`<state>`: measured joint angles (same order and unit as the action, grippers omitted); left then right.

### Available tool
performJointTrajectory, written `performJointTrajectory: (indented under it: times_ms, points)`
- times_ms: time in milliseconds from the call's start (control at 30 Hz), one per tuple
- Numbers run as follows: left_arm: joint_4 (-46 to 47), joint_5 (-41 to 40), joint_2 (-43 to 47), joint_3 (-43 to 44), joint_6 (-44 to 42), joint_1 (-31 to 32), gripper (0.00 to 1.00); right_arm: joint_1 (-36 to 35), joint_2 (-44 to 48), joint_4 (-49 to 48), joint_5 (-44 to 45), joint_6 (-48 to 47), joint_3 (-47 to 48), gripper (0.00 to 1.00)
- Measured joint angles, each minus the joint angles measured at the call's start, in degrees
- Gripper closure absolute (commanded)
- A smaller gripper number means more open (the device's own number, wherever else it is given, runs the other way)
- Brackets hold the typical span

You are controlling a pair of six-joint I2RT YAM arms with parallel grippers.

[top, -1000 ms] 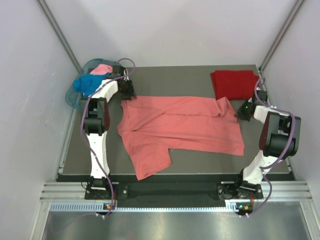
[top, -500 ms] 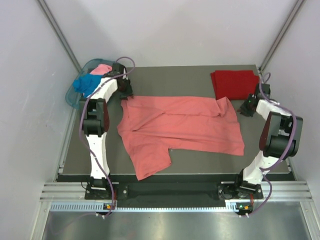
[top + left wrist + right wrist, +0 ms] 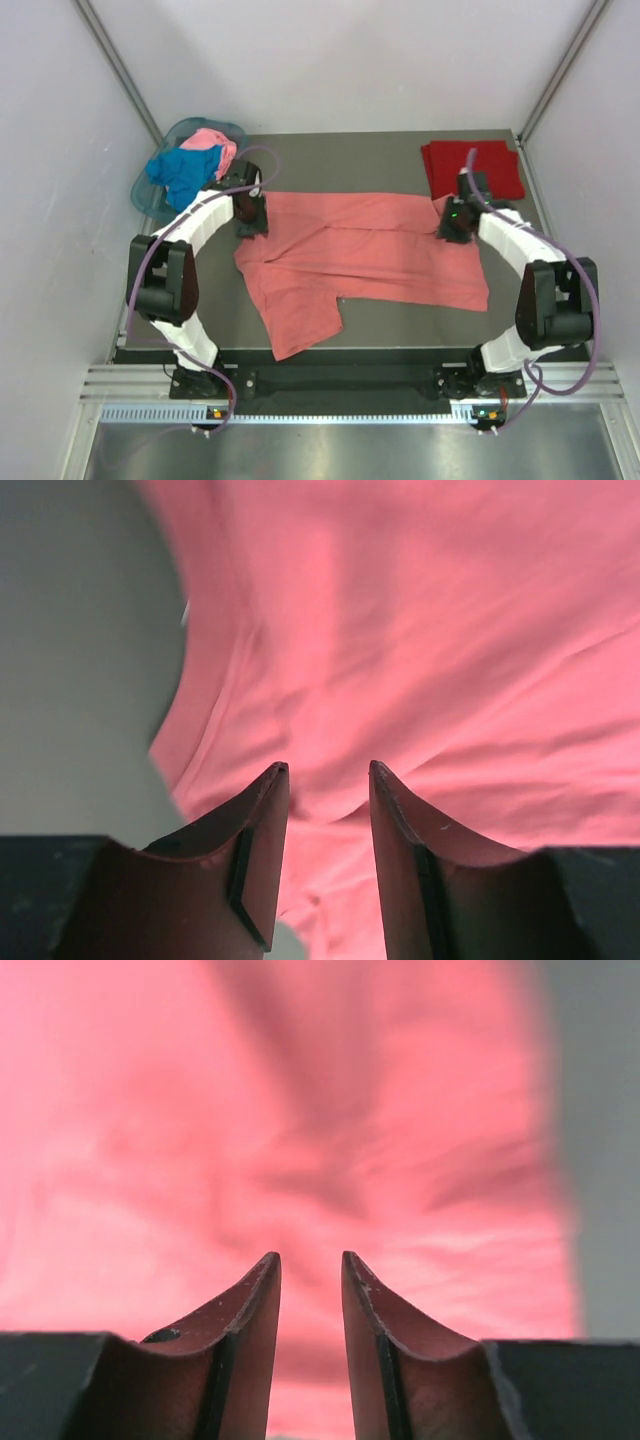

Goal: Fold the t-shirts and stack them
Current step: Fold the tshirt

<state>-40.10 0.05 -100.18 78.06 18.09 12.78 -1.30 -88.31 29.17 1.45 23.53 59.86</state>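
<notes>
The salmon-coral shirt [image 3: 370,250] lies spread flat right beneath both grippers. The left gripper [image 3: 325,770] hangs over its far corner, jaws well apart and empty; the right gripper [image 3: 310,1257] hangs over the opposite far corner, jaws narrowly parted and also empty (the folded dark red shirt [image 3: 472,168] lies just beyond it). The step looks like starting the fold; next, the left should pinch the cloth first, then the right, after moving in over the shirt's middle.

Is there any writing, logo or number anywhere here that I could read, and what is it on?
None: no readable text on the salmon-coral shirt, the dark red shirt, the teal basket or the robot arms.
A white speck at that first shirt's edge is too small to read.
</notes>
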Motion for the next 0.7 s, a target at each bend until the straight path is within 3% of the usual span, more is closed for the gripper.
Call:
performJointTrajectory:
  times_ms: [267, 567, 667, 700]
  points:
    - [-1.2, -4.0, 7.2, -16.6, 4.1, -2.2, 0.53, -21.5, 4.5, -0.7, -0.9, -2.4, -7.1, 0.63]
    - [2.0, -4.0, 10.4, -21.9, 10.3, -2.9, 0.55, -33.3, -0.4, -6.7, -0.7, -2.9, -8.7, 0.63]
    - [2.0, -4.5, 10.4, -23.0, 11.1, -2.9, 0.61, -33.8, -0.4, -8.3, 0.2, -2.4, -10.5, 0.64]
    - [2.0, -4.7, 10.3, -23.2, 11.3, -2.9, 0.74, -33.8, -0.4, -8.7, 0.5, -2.3, -11.1, 0.64]
